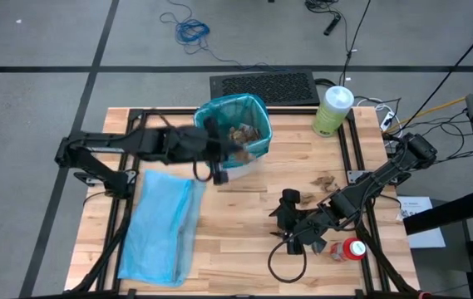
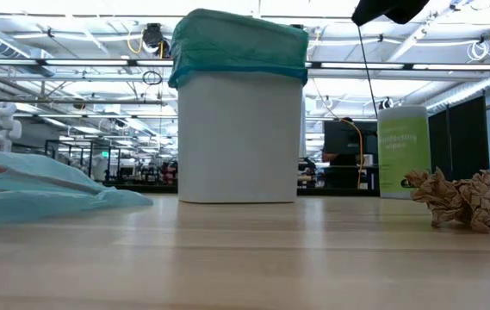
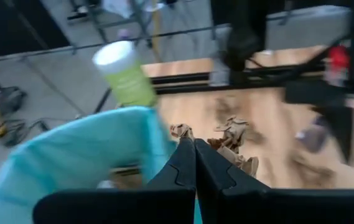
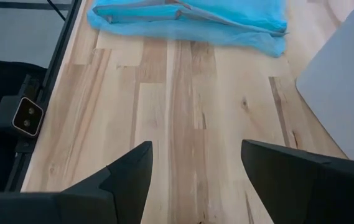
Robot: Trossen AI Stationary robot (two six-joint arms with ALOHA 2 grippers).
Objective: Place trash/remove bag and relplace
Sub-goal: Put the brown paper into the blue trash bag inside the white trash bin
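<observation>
Teal-green crinkly bin liner (image 1: 229,108) could snag on the pressed-together left gripper (image 3: 194,163) (right gripper (image 4: 195,171) spread, empty), tipping the bin.

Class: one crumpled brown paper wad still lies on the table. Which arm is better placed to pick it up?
The right. Its gripper is open near the wad; the left gripper is shut over the bin.

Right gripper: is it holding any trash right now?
No. In its wrist view the right gripper stands open over bare table, nothing between its fingers.
</observation>
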